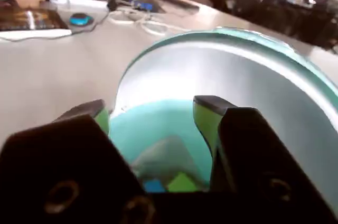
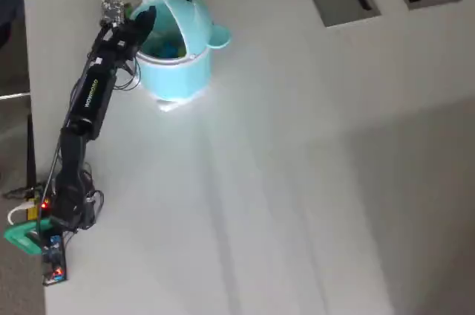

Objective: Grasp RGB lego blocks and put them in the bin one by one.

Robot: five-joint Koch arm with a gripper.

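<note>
In the wrist view the claw (image 1: 153, 113) hangs over the mouth of the bin (image 1: 158, 123), its two green-padded jaws spread apart with nothing between them. Straight below the gap, on the teal floor of the bin, lie a blue lego block (image 1: 154, 185) and a green lego block (image 1: 182, 183), touching side by side next to a pale, blurred patch that cannot be made out. The raised lid (image 1: 248, 71) arches beyond and to the right of the jaws. In the overhead view the claw (image 2: 145, 19) sits at the bin's (image 2: 182, 70) left rim, reaching over the opening; coloured specks show inside, too small to tell apart. The arm (image 2: 93, 96) stretches down-left from the claw to its base.
</note>
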